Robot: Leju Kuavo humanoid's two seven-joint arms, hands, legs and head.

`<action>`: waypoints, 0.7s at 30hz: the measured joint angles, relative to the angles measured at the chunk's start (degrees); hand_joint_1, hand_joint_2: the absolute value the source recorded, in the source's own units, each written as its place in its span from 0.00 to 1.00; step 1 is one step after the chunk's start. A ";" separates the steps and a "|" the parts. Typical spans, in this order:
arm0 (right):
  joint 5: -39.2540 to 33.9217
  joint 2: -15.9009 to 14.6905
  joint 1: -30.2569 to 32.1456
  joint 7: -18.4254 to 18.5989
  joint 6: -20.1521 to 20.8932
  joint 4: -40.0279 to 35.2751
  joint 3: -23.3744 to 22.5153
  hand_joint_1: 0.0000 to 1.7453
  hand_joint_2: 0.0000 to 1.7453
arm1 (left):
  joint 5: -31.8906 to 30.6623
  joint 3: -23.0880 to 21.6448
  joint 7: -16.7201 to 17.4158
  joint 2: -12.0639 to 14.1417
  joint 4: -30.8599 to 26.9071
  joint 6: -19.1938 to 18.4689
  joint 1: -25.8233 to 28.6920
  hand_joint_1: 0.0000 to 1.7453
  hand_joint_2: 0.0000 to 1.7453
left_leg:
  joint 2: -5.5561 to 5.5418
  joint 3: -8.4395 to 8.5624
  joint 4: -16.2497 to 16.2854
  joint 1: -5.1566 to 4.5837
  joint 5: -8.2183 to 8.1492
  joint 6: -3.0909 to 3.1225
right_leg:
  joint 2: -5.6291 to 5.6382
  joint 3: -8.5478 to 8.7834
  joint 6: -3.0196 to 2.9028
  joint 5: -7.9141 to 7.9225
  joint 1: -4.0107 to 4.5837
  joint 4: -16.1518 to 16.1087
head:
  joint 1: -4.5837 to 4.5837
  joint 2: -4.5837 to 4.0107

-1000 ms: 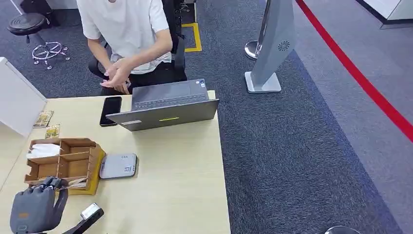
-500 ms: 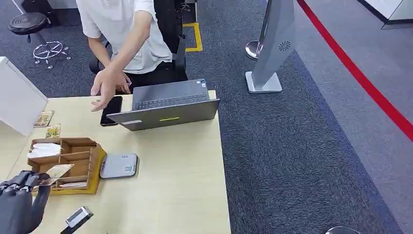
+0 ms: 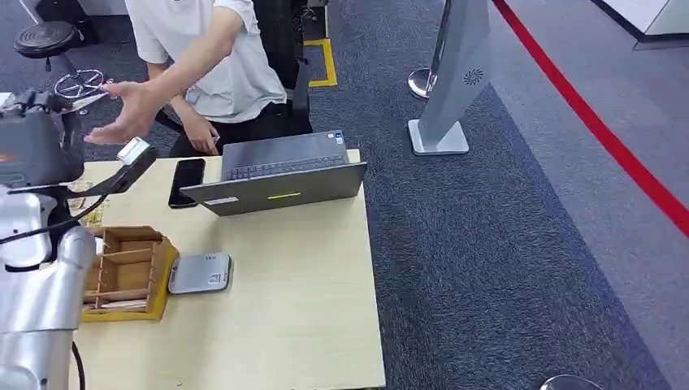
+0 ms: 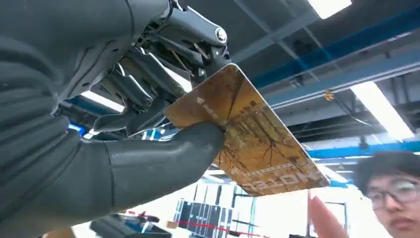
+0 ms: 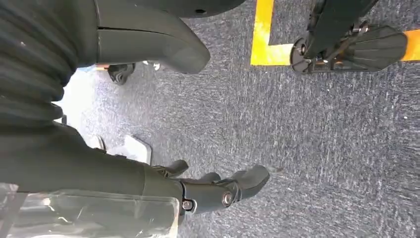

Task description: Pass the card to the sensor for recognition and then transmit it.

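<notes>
Left robot hand (image 3: 32,134) has come up from beside the cardboard organizer (image 3: 130,272) to the far left of the worktop (image 3: 284,309); person's hand (image 3: 130,110) now reaches out toward it.
Left wrist view: card (image 4: 247,134), yellow-brown with a tree print, pinched between thumb (image 4: 163,158) and the dark fingers (image 4: 143,89), most of it sticking out past the grip, raised toward the person. Card sensor (image 3: 199,274), a flat grey box, sits on the worktop just beside the organizer, well apart from the card. Laptop (image 3: 276,175) and black phone (image 3: 186,182) at the far edge. Right robot hand (image 5: 218,191) hangs over grey carpet (image 5: 322,139), fingers loosely curled, holding nothing.
</notes>
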 joint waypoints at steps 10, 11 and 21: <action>0.96 0.04 0.01 0.04 0.07 0.00 1.24 0.00 1.00 | -0.07 -1.07 0.68 -3.25 11.31 0.61 -5.72 1.00 1.00 | 0.13 -0.11 -0.01 0.02 -0.02 -0.02 | 0.11 -0.19 0.02 -0.03 0.02 0.00 | -0.07 0.02; 0.96 0.04 0.01 0.04 0.07 0.02 1.27 0.00 1.00 | 0.13 -1.07 0.68 -3.47 12.04 0.63 -5.94 1.00 1.00 | 0.14 -0.13 -0.01 0.02 -0.02 -0.02 | 0.11 -0.19 0.02 -0.02 0.02 0.00 | -0.04 0.02; 0.85 0.28 0.03 0.04 0.04 0.09 1.29 0.00 1.00 | 1.93 -1.07 -0.22 -4.19 16.58 0.70 -7.53 0.00 1.00 | 0.13 -0.20 -0.01 0.02 -0.03 -0.01 | 0.11 -0.24 0.02 -0.03 0.01 0.00 | -0.07 0.02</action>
